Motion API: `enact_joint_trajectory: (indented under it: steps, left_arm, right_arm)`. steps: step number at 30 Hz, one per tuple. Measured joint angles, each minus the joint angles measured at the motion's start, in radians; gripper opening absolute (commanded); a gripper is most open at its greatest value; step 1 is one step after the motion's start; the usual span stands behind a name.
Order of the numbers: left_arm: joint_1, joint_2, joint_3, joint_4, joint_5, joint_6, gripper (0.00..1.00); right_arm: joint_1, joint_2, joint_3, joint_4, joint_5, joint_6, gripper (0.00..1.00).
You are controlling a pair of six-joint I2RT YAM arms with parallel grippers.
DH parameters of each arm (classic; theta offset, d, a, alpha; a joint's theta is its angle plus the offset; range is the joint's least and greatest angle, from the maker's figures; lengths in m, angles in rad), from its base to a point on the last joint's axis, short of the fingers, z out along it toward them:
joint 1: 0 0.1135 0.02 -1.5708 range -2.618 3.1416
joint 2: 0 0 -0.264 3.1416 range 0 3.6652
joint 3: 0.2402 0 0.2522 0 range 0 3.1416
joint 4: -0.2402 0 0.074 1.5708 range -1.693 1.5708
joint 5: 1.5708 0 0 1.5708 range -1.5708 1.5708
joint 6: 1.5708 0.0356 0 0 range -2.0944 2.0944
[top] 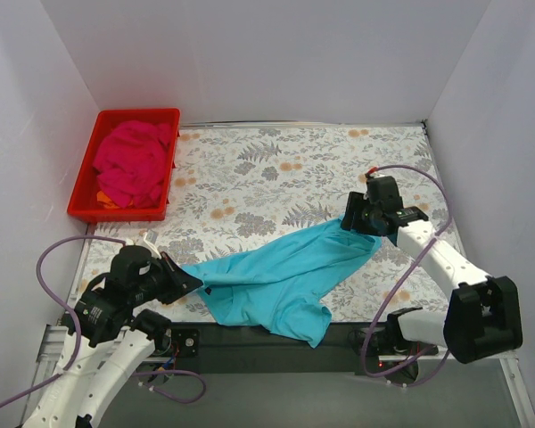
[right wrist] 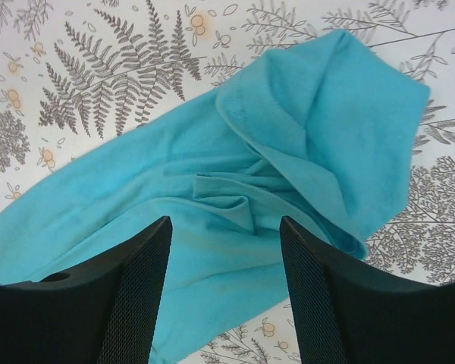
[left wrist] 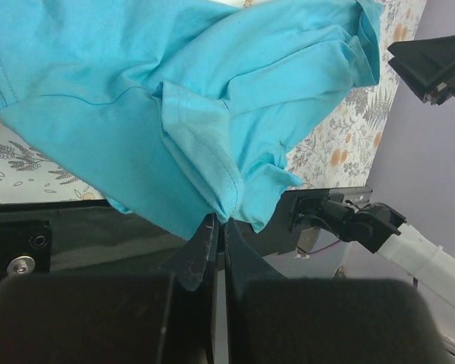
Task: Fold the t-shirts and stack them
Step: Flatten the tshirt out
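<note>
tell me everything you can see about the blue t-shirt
The blue t-shirt is soft, plain turquoise cloth with stitched hems, unfolded and crumpled into a long diagonal band. It lies on the flowered table, from near left to middle right, with one corner drooping over the dark near edge. What looks like a hemmed sleeve shows at its right end. The left gripper is shut on its left edge. The right gripper stands open over its right end, not pinching it.

We find the crumpled turquoise-blue cloth t-shirt [top: 276, 276] lying across the near half of the floral-printed table [top: 339, 160], between left gripper [top: 196, 283] and right gripper [top: 346, 225]. The bunched magenta-pink cloth t-shirt [top: 132, 160] sits in the red plastic tray [top: 138, 113], far left.
</note>
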Motion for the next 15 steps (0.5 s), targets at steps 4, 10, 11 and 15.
enact_joint_trajectory:
  steps: [4, 10, 11, 15]
  left_arm:
    - [0.000, 0.000, 0.000, 0.000, 0.000, 0.000, 0.00]
    - [0.000, 0.000, 0.000, -0.001, -0.001, 0.003, 0.00]
    - [0.000, 0.000, 0.000, -0.001, -0.001, 0.004, 0.00]
    - [0.000, 0.000, 0.000, -0.001, -0.002, 0.008, 0.00]
  right_arm:
    - [0.071, 0.106, 0.056, -0.041, 0.078, 0.010, 0.54]
    - [0.161, 0.266, 0.137, -0.112, 0.195, 0.052, 0.56]
    - [0.174, 0.280, 0.147, -0.121, 0.210, 0.059, 0.56]
    - [0.226, 0.331, 0.200, -0.169, 0.291, 0.105, 0.57]
